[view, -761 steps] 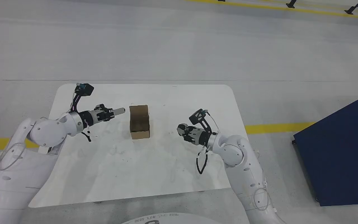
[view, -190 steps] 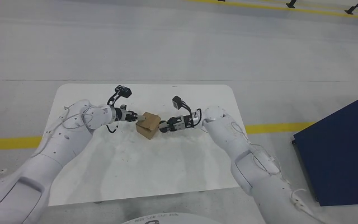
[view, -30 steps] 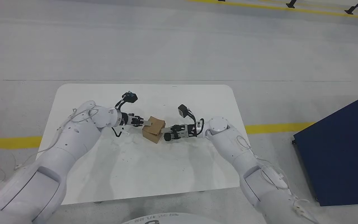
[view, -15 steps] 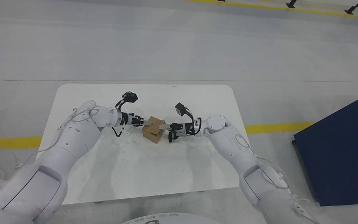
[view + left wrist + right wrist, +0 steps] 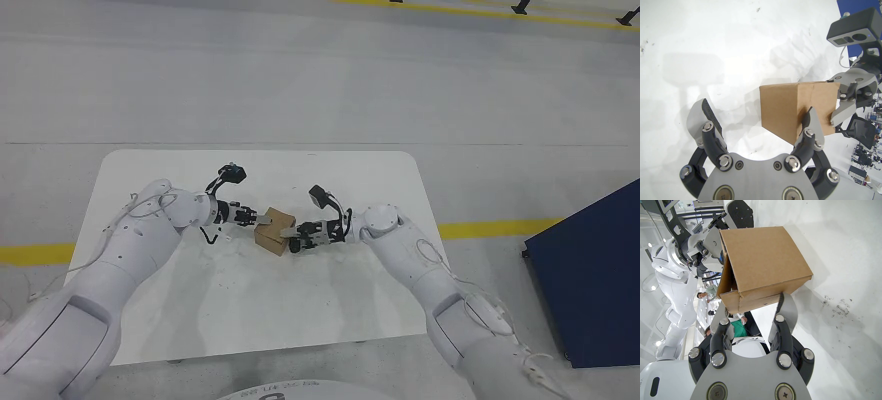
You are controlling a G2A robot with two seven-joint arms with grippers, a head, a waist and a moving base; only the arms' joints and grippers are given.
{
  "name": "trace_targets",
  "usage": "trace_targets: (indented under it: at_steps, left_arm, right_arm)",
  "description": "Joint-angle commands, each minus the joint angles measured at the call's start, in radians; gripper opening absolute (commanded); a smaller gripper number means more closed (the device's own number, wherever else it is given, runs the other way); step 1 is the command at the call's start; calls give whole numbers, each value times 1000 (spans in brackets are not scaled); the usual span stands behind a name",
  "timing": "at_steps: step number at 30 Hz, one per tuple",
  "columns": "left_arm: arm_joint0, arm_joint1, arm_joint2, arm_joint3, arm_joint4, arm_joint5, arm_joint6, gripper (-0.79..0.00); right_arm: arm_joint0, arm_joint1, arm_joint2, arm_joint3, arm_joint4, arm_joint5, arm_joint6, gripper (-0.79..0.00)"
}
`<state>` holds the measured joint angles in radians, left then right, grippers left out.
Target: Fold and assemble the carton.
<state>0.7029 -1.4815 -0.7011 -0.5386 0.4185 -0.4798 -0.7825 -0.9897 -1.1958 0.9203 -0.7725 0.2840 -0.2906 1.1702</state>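
- Top view: the brown carton (image 5: 273,232) is tilted near the middle of the white worktop (image 5: 200,300). One end stands partly open, and its inside is too dark to tell.
- Dark specks mark the worktop near the carton. Beyond the worktop lies grey floor with a yellow line (image 5: 490,229).
- The left gripper (image 5: 757,108) is at one side of the carton, spread wide, with one fingertip (image 5: 810,117) pressed on a carton face.
- The right gripper (image 5: 751,306) is at the carton's opposite end, spread, with one fingertip against a carton face.
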Motion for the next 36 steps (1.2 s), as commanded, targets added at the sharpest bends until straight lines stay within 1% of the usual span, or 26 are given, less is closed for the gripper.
trace_targets:
  at_steps: [1, 4, 6, 7, 10, 12, 15, 25, 32, 36]
  left_arm:
    - [0, 0, -1, 0, 1, 0, 0, 0]
    - [1, -1, -2, 1, 2, 0, 1, 0]
    - [1, -1, -2, 1, 2, 0, -1, 0]
    - [1, -2, -3, 2, 2, 1, -1, 0]
    - [0, -2, -4, 2, 3, -3, -2, 0]
    - [0, -2, -6, 2, 2, -4, -2, 0]
    - [-1, -1, -9, 2, 3, -6, -3, 0]
    - [2, 2, -16, -3, 9, -8, -4, 0]
    - [5, 2, -19, -7, 11, -5, -7, 0]
    - [6, 2, -19, -9, 16, -2, -8, 0]
  right_arm:
    - [-2, 0, 1, -2, -1, -1, 0, -529]
    - [-5, 1, 2, -6, -3, -1, -2, -523]
    - [-7, 1, 3, -9, -1, -4, -3, -499]
    - [-9, 2, 4, -10, 1, -6, -3, -459]
    - [-13, 4, 12, -14, 9, -22, -4, -413]
    - [-17, 6, 21, -17, 19, -35, -4, -406]
    - [-17, 10, 32, -19, 26, -33, -5, -406]
    - [24, 0, 32, 53, 55, 48, -3, -413]
    - [43, -10, 18, 93, 57, 53, 6, -489]
    - [46, -11, 18, 101, 57, 48, 9, -505]
